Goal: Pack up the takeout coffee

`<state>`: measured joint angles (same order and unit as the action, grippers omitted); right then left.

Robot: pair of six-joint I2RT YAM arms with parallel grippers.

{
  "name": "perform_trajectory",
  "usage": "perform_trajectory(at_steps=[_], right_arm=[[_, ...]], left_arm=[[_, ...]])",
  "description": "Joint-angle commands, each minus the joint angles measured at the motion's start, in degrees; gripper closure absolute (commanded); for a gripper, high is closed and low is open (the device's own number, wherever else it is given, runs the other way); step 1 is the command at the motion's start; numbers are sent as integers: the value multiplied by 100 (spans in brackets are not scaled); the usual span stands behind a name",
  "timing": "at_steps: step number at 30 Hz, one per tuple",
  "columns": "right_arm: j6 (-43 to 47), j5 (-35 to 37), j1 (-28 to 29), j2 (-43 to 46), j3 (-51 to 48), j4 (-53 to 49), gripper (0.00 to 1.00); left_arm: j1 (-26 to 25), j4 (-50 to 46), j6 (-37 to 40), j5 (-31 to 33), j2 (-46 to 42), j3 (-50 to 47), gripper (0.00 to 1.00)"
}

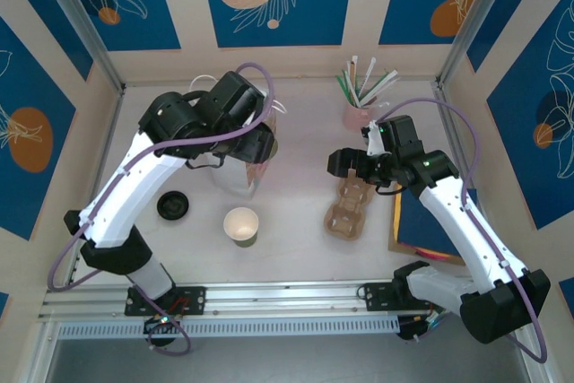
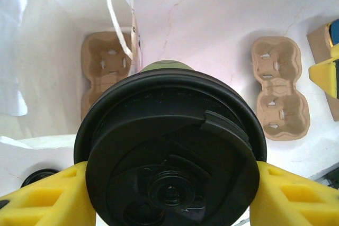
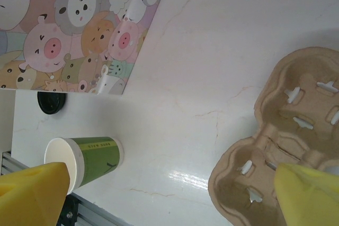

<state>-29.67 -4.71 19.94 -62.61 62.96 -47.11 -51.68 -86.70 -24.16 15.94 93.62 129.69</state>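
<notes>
Left wrist view: your left gripper clasps the takeout coffee at the mouth of the gift bag. Its handle cord, at 11 o'clock, could snag and tip the cup. Your right gripper hangs released.

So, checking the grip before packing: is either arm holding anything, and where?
The left jaws clamp the lidded coffee cup at its two sides, near the top rim; the right jaws stand open, holding nothing.

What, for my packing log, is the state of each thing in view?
takeout coffee: lidded, gripped by left hand
left hand: shut on the takeout coffee
right hand: open
other green cup: lidless, upright
loose lid: lying flat
gift bag: open
cup carrier: empty
</notes>
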Motion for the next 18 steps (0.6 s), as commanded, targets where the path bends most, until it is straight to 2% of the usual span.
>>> perform_trajectory(at_steps=[1, 11, 18], right_arm=[[22, -5, 53, -32, 173, -9, 1], [22, 7, 71, -67, 163, -24, 1], [13, 16, 78, -111, 190, -12, 1]], left_arm=[[61, -188, -106, 325, -168, 158, 42], [149, -119, -159, 643, -327, 154, 42], [172, 6, -32, 175, -284, 136, 42]])
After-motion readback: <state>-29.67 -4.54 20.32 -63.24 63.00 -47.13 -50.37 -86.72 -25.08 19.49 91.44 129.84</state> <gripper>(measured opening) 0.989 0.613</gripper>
